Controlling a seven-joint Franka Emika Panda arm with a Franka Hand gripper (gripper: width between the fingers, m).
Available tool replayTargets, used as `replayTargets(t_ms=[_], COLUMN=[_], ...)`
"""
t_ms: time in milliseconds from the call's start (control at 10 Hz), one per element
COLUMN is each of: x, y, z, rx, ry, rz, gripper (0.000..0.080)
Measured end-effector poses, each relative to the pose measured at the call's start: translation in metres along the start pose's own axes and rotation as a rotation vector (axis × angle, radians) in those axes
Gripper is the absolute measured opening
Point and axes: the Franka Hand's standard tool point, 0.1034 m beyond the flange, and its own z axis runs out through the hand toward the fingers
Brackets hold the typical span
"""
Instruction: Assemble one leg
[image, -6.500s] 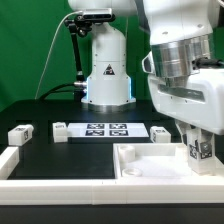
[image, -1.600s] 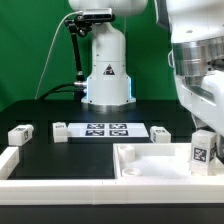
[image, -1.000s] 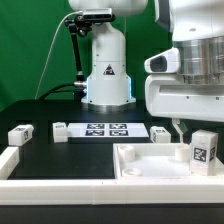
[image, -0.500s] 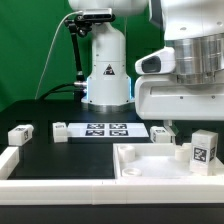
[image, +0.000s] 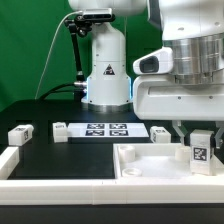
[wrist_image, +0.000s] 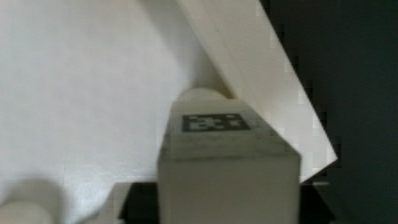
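Observation:
A white leg (image: 200, 152) with a black-and-white tag stands upright in the corner of the big white tray-like part (image: 145, 166) at the exterior view's right. My gripper (image: 198, 135) is low over this leg, with a finger (image: 178, 129) on either side of its top. The jaws are closed on the leg, and no gaps show beside it. In the wrist view the leg (wrist_image: 226, 150) fills the space between the fingers of my gripper (wrist_image: 228, 205), tag face toward the camera, against the tray's raised corner wall (wrist_image: 267, 70). Three more legs (image: 20, 134), (image: 61, 130), (image: 160, 133) lie on the black table.
The marker board (image: 105, 129) lies flat at mid-table in front of the arm's white base (image: 106, 70). A white rail (image: 12, 160) borders the table at the exterior view's left and front.
My gripper had let go of the leg. Over the last second it shifted a little until its fingers stand on both sides of the leg. The leg has turned a little.

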Motion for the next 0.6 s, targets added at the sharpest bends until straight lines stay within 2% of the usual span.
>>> replayTargets(t_ms=[300,500,600], x=[0.0001,0.0004,0.0004], y=[0.0004,0.002,0.0021], z=[0.0004,0.0011,0.0011], rx=[0.002,0.018,0.021], ry=[0.003,0.014,0.016], rz=[0.131,0.454,0.519], gripper=[0.0294,0.0294,0.0294])
